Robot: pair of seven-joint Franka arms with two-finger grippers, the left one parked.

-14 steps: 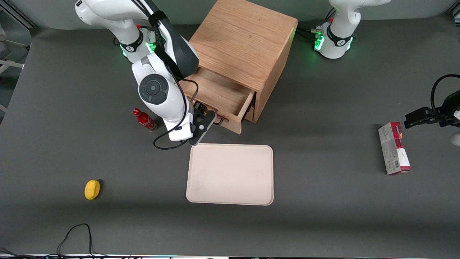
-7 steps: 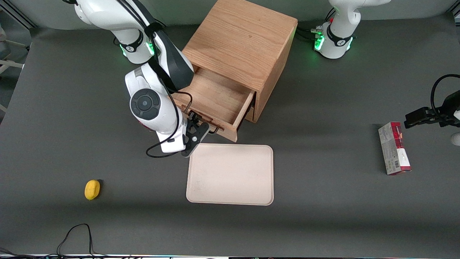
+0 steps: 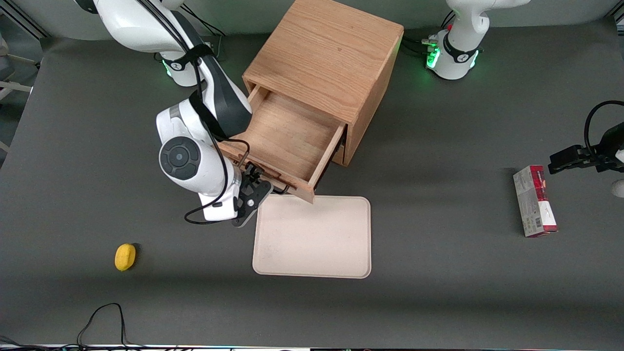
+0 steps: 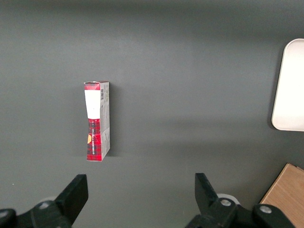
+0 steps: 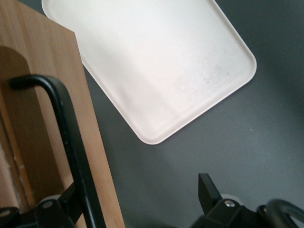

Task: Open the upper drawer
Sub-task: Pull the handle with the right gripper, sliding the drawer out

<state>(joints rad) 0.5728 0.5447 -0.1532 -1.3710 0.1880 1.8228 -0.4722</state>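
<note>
The upper drawer [image 3: 287, 141] of the oak cabinet [image 3: 331, 53] stands pulled far out, and its inside shows bare wood. Its front corner overhangs the tray's edge. My gripper [image 3: 253, 187] is at the drawer's front, on the side nearer the front camera. It is open, with its fingers wide apart. In the right wrist view the thin black handle [image 5: 71, 142] runs along the drawer front [image 5: 42, 95]. There one finger [image 5: 71, 202] is tucked between handle and wood, while the other finger [image 5: 206, 190] hangs free over the dark table. My gripper [image 5: 140, 199] clamps nothing.
A beige tray [image 3: 312, 236] [image 5: 156, 61] lies just in front of the open drawer, nearer the front camera. A yellow object [image 3: 125, 256] rests toward the working arm's end. A red and white box [image 3: 534, 201] [image 4: 97, 121] lies toward the parked arm's end.
The upper drawer has slid farther out toward the front camera, with my gripper moving along at its handle. The red bottle beside the arm is now hidden by it.
</note>
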